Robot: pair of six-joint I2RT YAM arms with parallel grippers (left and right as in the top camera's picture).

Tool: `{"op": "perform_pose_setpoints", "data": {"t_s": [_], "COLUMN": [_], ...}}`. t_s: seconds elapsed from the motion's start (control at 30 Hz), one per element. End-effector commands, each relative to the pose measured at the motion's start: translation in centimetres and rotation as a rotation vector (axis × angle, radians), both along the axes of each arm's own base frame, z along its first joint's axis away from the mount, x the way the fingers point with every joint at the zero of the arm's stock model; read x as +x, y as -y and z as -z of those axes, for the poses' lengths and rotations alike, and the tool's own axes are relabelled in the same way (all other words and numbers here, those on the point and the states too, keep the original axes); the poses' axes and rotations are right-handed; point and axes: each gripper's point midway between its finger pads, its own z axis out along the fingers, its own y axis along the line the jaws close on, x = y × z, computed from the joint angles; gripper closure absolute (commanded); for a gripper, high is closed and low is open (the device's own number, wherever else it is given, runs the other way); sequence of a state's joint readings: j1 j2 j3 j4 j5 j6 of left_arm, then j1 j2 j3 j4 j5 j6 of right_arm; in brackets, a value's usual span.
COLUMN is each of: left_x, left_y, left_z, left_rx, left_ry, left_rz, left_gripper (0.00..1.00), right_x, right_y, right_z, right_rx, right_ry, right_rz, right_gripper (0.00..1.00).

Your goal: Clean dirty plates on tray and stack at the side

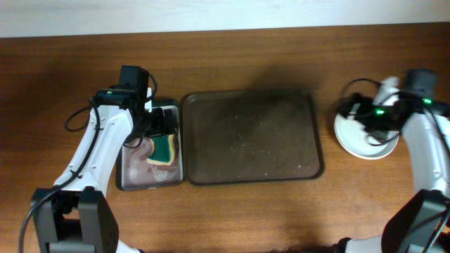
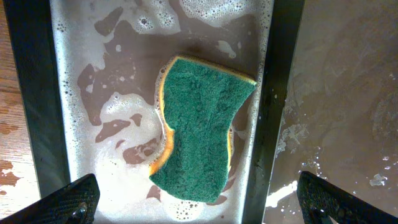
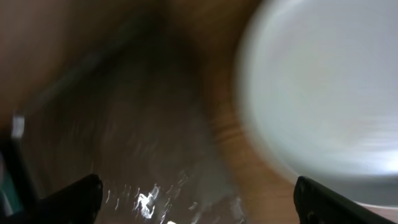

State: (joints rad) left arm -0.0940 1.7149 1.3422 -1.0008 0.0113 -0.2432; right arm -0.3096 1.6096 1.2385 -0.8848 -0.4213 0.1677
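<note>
The dark brown tray (image 1: pixel 252 137) lies mid-table, wet and with no plates on it; its wet surface shows in the left wrist view (image 2: pixel 348 93) and, blurred, in the right wrist view (image 3: pixel 137 143). White plates (image 1: pixel 365 137) sit stacked on the table right of the tray, partly hidden by my right arm; they show blurred in the right wrist view (image 3: pixel 323 81). How many are in the stack cannot be told. My right gripper (image 1: pixel 351 112) is open and empty at the stack's left edge (image 3: pixel 196 199). My left gripper (image 1: pixel 163 123) is open and empty above the sponge (image 2: pixel 194 199).
A green and yellow sponge (image 2: pixel 202 127) lies in soapy water in a grey metal pan with black rim (image 1: pixel 130 169), left of the tray; the pan's wall (image 2: pixel 270 106) runs next to the tray. Cables hang from both arms.
</note>
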Motion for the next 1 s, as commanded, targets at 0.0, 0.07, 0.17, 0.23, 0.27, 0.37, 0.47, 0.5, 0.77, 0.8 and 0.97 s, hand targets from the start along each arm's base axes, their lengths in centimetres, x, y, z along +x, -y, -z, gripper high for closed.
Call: {"op": "perform_pose_setpoints", "data": {"t_s": [0.0, 0.07, 0.17, 0.23, 0.27, 0.37, 0.47, 0.5, 0.77, 0.8, 0.97], "left_x": [-0.3, -1.7, -4.7, -6.2, -6.9, -7.7, -8.6, -8.8, -11.3, -12.0, -13.8], "left_y": [-0.3, -0.5, -0.8, -0.9, -1.0, -1.0, -1.1, -1.1, -1.3, -1.4, -1.5], "left_z": [-0.5, -0.2, -0.1, -0.4, -0.8, -2.8, -4.5, -5.0, -9.4, -9.5, -10.9], "left_rx": [-0.004, -0.003, 0.001, 0.008, 0.009, 0.004, -0.006, -0.011, -0.071, -0.075, -0.086], "left_ry": [-0.009, -0.067, -0.19, -0.24, -0.254, -0.203, -0.101, -0.051, 0.499, 0.534, 0.64], "left_rz": [-0.027, -0.058, -0.082, -0.082, -0.083, -0.073, -0.064, -0.061, -0.056, -0.055, -0.054], "left_gripper": [0.0, 0.0, 0.01, 0.0, 0.0, 0.0, 0.0, 0.0, 0.01, 0.0, 0.01], "right_x": [-2.4, -4.4, -7.1, -8.7, -9.2, -10.1, -10.1, -10.2, -15.5, -16.3, -18.2], "right_y": [-5.5, -6.2, -7.2, -7.5, -7.5, -7.4, -7.2, -6.9, -5.7, -5.7, -5.7], "right_z": [1.0, 2.0, 2.4, 2.0, 1.6, -0.5, -4.0, -5.3, -14.5, -15.4, -17.2], "right_rx": [-0.044, -0.146, -0.21, -0.216, -0.224, -0.234, -0.278, -0.307, -0.441, -0.446, -0.457], "right_ry": [-0.073, -0.176, -0.287, -0.336, -0.344, -0.288, -0.11, -0.032, 0.507, 0.554, 0.662], "right_rz": [-0.268, -0.32, -0.385, -0.408, -0.411, -0.404, -0.377, -0.36, -0.228, -0.218, -0.194], "right_gripper": [0.01, 0.01, 0.01, 0.01, 0.01, 0.01, 0.01, 0.01, 0.01, 0.01, 0.01]}}
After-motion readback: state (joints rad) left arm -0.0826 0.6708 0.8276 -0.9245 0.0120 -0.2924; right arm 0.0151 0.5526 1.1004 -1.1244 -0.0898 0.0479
